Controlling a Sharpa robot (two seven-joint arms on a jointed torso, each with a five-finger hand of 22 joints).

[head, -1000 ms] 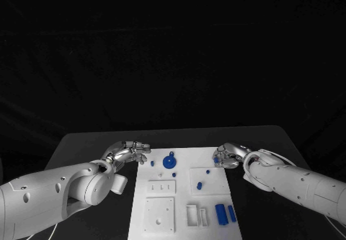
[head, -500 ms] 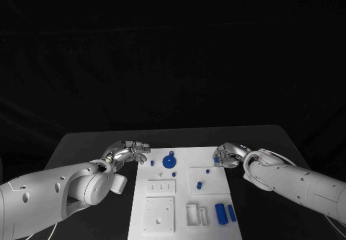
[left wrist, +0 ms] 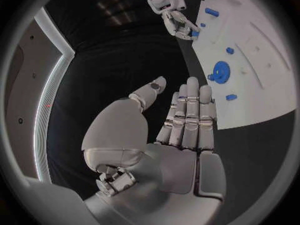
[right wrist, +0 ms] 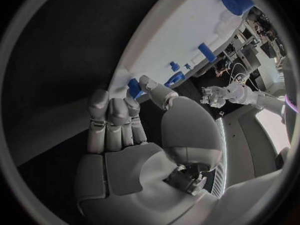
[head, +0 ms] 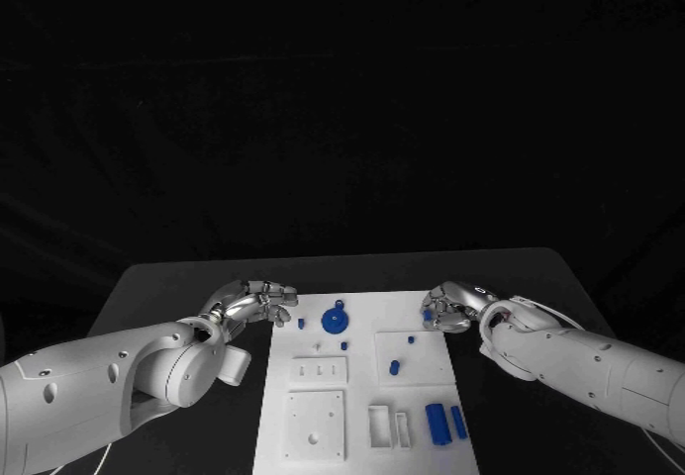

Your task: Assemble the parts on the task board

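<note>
1. Right hand [head: 449, 309] sits at the far right corner of the task board [head: 322, 426]. In the right wrist view its fingertips look to be pinching a small blue part [right wrist: 134, 88] right at the board's edge. I read that as a grip, though I can't be fully sure the part is lifted rather than just touched.

2. Left hand [head: 257, 301] is just off the board's far left corner. The left wrist view has its fingers straight and side by side, thumb out, holding nothing.

3. The relation I'd drive off: the round blue gear part [head: 335, 320] lies on the far end of the board, between the two hands, a bit nearer my left hand. Its little tab points away from the robot.

4. The pinched part looks stubby. I can't tell its long axis from here, so I'd check that before trying to seat it.

5. Nearer the robot, two long blue parts [head: 445, 422] lie side by side at the board's right edge, long axes running toward the robot. The right arm is nearer to those.
</note>
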